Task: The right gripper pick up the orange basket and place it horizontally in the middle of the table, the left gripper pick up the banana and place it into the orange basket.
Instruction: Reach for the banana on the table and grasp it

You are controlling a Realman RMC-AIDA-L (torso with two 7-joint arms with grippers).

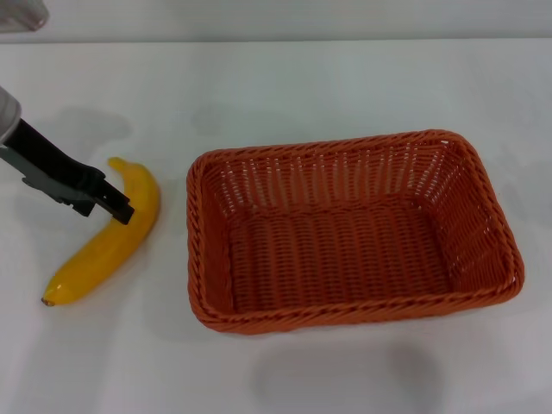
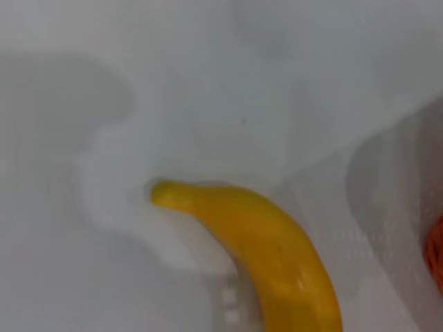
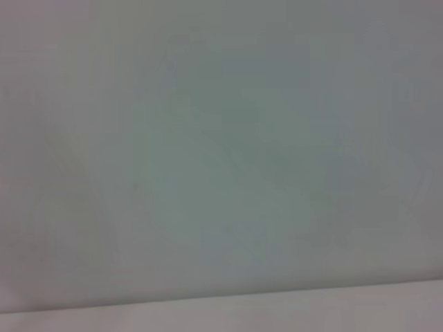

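The orange basket (image 1: 349, 231) rests lengthwise on the white table (image 1: 302, 86), a little right of centre, and holds nothing. To its left the yellow banana (image 1: 112, 237) lies on the tabletop, stem end toward the back. My left gripper (image 1: 116, 207) reaches in from the left edge and its black tip overlaps the banana's upper middle. Close up in the left wrist view are the banana (image 2: 270, 249) and a sliver of the basket (image 2: 436, 252). The right gripper is out of view, and the right wrist view holds only a blank pale surface.
A grey part of my left arm shows at the far left corner, above the table. Bare white tabletop (image 1: 345, 371) lies in front of the basket and behind it.
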